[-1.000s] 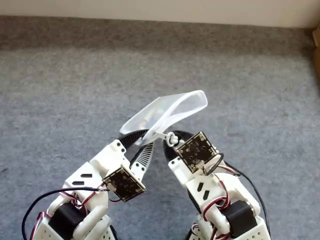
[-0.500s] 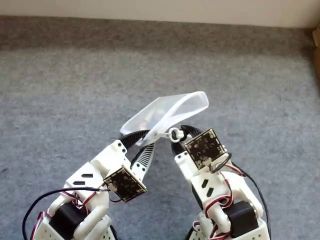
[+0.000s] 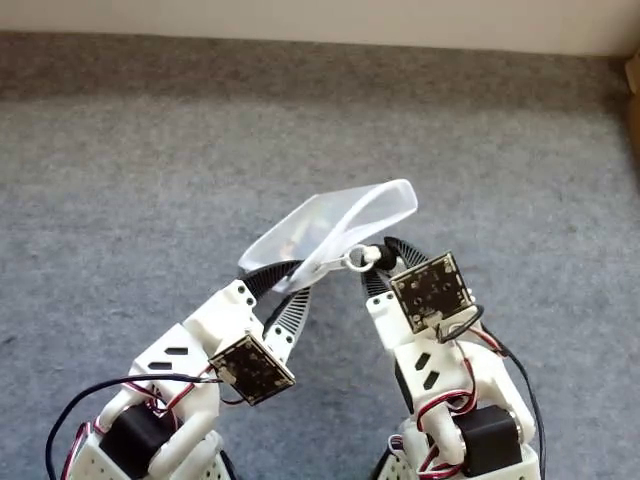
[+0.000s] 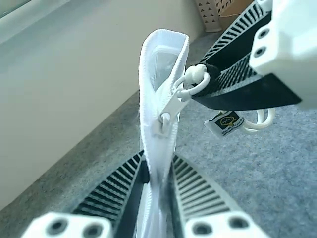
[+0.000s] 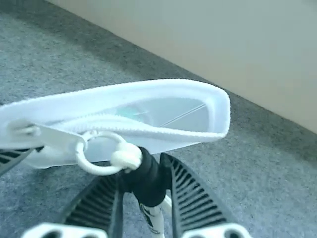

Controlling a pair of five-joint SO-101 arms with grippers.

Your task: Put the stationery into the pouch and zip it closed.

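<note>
A translucent white pouch (image 3: 335, 225) is held off the grey carpet, with colored stationery faintly visible inside (image 3: 298, 238). My left gripper (image 3: 281, 290) is shut on the pouch's near end; in the left wrist view the pouch (image 4: 161, 74) rises on edge from between the ribbed fingers (image 4: 198, 191). My right gripper (image 3: 376, 257) is shut on the zipper pull (image 3: 355, 261), a white ring and bead (image 5: 123, 158) hanging from the slider (image 4: 166, 118). The right wrist view shows the pouch (image 5: 163, 111) lying across, just beyond my right gripper (image 5: 147, 171).
Grey carpet (image 3: 150, 170) spreads out on all sides, with a pale wall (image 3: 300, 18) along the far edge. A small printed tag (image 4: 223, 122) and a white loop hang under the right gripper's fingers.
The right arm has moved to the right with the zipper pull, drawing it along the pouch's top edge. The left arm and the pouch have stayed almost still.
</note>
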